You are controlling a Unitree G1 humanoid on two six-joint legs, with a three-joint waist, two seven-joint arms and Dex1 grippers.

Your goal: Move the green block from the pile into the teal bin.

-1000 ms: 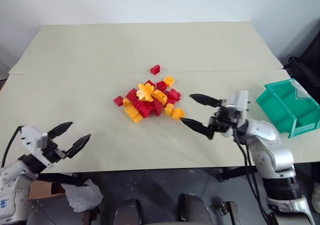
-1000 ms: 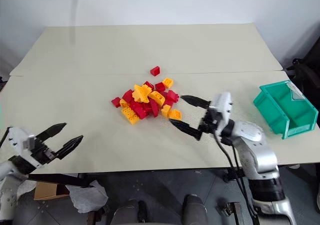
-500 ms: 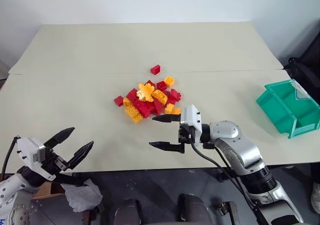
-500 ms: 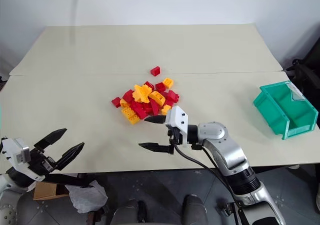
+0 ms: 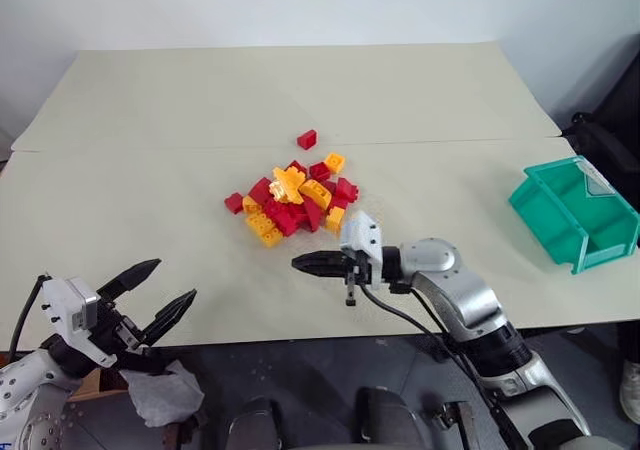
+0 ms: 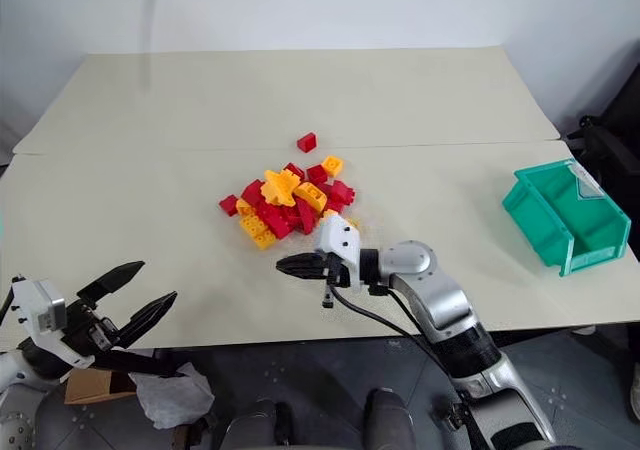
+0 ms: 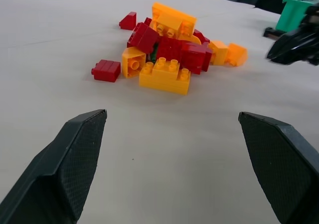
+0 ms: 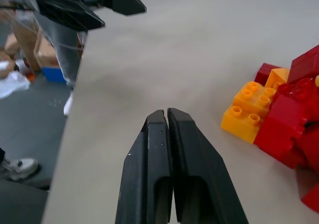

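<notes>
The pile (image 5: 296, 198) of red and orange-yellow bricks is being taken as the landmark; it is lying near the middle of the beige table (image 5: 150, 120). The green block (image 7: 155, 52) is being glimpsed only as a dark-green sliver wedged low inside the pile, between red bricks and behind the large orange-yellow brick (image 7: 165, 75), in the left wrist view. A single red brick (image 5: 307, 139) is sitting apart on the far side of the pile.

The right gripper (image 5: 300, 263) is being held just in front of the pile, on its near side, pointing toward the robot's left. Its two black fingers (image 8: 164, 169) are being pressed flat together, clenched on nothing, with no brick between them.

The left gripper (image 5: 160, 290) is being held well away from the pile, at the table's near left edge, its fingers spread wide and released.

The teal bin (image 5: 572, 210) is resting well to the right of the pile, near the table's right edge.
</notes>
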